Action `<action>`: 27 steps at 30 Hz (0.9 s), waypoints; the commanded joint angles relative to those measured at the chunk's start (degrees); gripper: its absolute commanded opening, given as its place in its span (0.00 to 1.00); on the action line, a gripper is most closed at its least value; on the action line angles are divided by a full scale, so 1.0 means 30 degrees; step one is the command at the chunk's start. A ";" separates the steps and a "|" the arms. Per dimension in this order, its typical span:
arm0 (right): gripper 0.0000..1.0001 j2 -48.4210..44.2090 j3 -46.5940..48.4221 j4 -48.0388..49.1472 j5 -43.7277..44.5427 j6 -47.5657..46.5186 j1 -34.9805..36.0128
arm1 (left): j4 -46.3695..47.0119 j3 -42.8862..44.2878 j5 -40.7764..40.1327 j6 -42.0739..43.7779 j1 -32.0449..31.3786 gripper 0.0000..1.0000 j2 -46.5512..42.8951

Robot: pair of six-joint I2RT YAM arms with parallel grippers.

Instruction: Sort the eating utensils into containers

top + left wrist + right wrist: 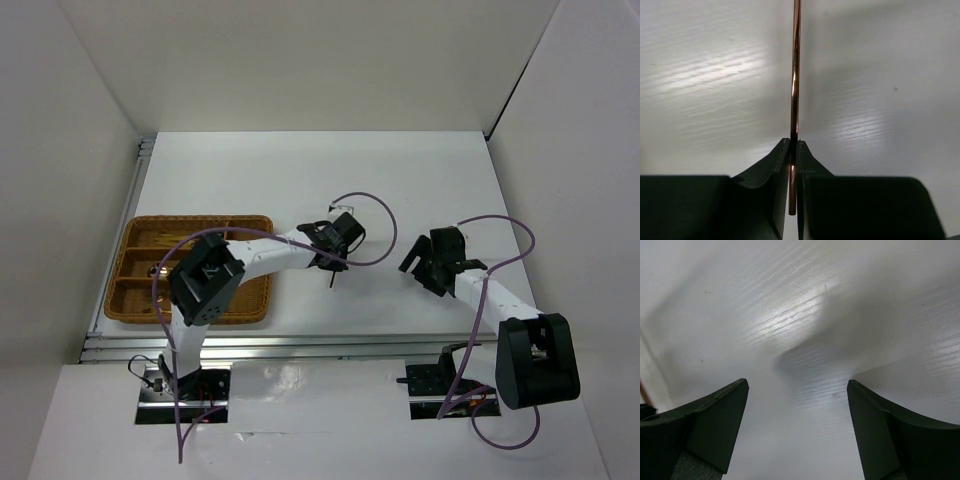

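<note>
Because the stick (795, 75) is so thin, the left gripper (794, 150) presses its fingers almost together on it near one end and holds it just right of the tray (200, 219), close above the table (300, 170), so I judge the pick is made and the carry to a compartment comes next. The right gripper (797, 395) hangs well to the right of the tray with fingers apart and nothing between them, probably to keep out of the way. What lies inside the tray I cannot tell, since the left arm (265, 255) covers much of it.
</note>
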 commanded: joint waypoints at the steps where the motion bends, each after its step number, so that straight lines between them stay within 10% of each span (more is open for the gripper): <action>1: 0.88 0.0029 -0.0120 0.0034 -0.0036 0.0050 -0.0139 | 0.0680 -0.0595 -0.0752 -0.0496 0.0455 0.18 -0.2770; 27: 0.88 0.0205 -0.0120 0.0385 -0.0769 -0.0125 -0.0139 | -0.1459 -1.0002 0.0120 -0.0880 0.7892 0.21 -1.5167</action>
